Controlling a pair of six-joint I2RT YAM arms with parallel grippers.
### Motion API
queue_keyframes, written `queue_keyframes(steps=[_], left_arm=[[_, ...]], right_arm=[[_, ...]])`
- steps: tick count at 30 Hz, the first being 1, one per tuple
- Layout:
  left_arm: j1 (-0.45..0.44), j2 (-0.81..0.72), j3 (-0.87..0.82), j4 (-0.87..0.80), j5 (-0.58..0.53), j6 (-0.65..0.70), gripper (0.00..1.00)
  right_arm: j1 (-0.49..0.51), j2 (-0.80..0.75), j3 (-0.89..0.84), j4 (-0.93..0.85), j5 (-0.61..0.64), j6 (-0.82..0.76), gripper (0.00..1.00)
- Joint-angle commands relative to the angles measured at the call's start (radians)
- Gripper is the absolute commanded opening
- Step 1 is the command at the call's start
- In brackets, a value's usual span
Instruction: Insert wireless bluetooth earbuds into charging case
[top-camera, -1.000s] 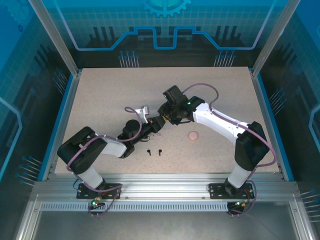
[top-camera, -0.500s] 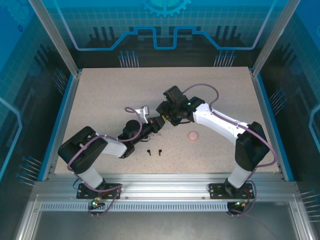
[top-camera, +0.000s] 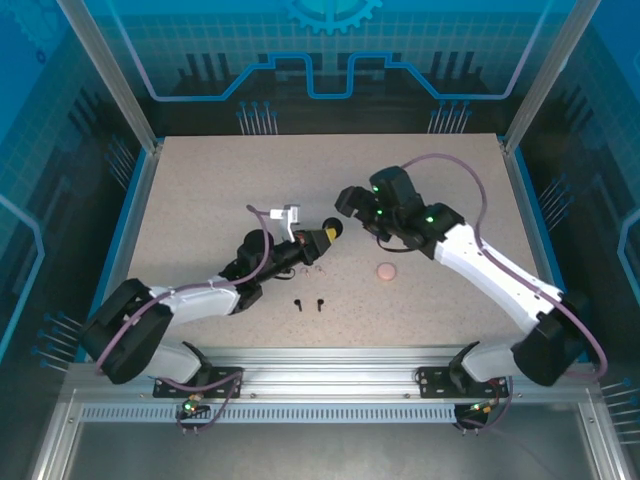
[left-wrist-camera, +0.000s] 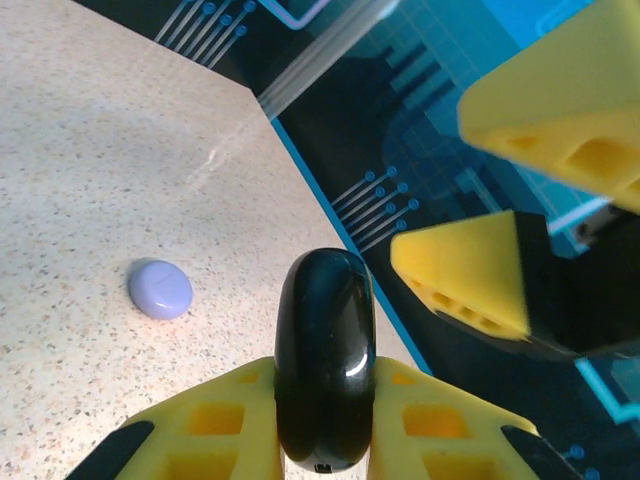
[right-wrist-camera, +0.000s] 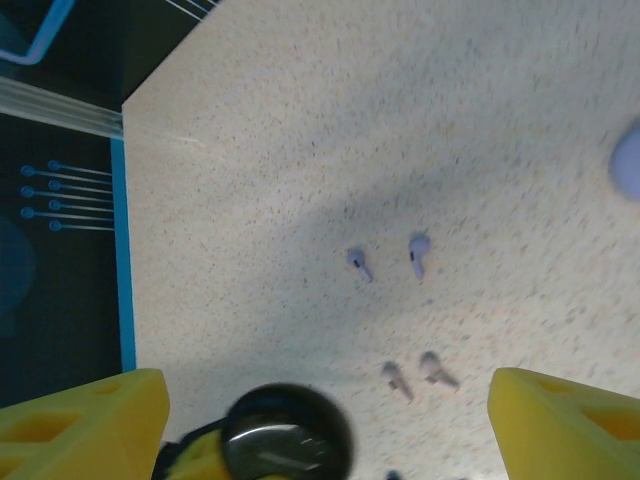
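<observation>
My left gripper (left-wrist-camera: 324, 405) is shut on a glossy black round charging case (left-wrist-camera: 324, 365), held on edge with its lid closed, above the table near the middle (top-camera: 329, 233). My right gripper (right-wrist-camera: 322, 392) is wide open, up and to the right of the case (top-camera: 349, 201), with nothing between its yellow fingers (left-wrist-camera: 468, 275). Under it lie two lavender earbuds (right-wrist-camera: 358, 262) (right-wrist-camera: 418, 250) and two pale pink earbuds (right-wrist-camera: 392, 377) (right-wrist-camera: 435, 368). Two black earbuds (top-camera: 299, 304) (top-camera: 320, 303) lie nearer the front edge.
A pink round case (top-camera: 386, 270) sits closed on the table right of centre. A lavender round case (left-wrist-camera: 160, 289) lies closed on the speckled table (top-camera: 200, 200). Blue-edged glass walls stand close around the table.
My right gripper has pulled away from the black case, up and to the right, and stands open. The left gripper has closed on the case and now holds it.
</observation>
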Motion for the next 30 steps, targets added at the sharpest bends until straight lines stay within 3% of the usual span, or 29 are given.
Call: queue_keyframes(steps=[1, 5, 9, 15, 30], left_arm=[[0.019, -0.071, 0.078, -0.22, 0.126, 0.122, 0.05], [0.078, -0.089, 0.15, -0.343, 0.267, 0.162, 0.06], [0.132, -0.073, 0.204, -0.406, 0.401, 0.192, 0.05], [0.163, -0.051, 0.251, -0.437, 0.479, 0.205, 0.04], [0.171, -0.045, 0.258, -0.44, 0.512, 0.204, 0.0]], right_arm=[[-0.042, -0.093, -0.099, 0.123, -0.046, -0.246, 0.85], [-0.12, -0.204, -0.221, 0.248, -0.218, -0.391, 0.85], [-0.187, -0.252, -0.317, 0.345, -0.375, -0.432, 0.85], [-0.189, -0.244, -0.377, 0.473, -0.538, -0.45, 0.85], [-0.093, -0.108, -0.269, 0.447, -0.47, -0.483, 0.8]])
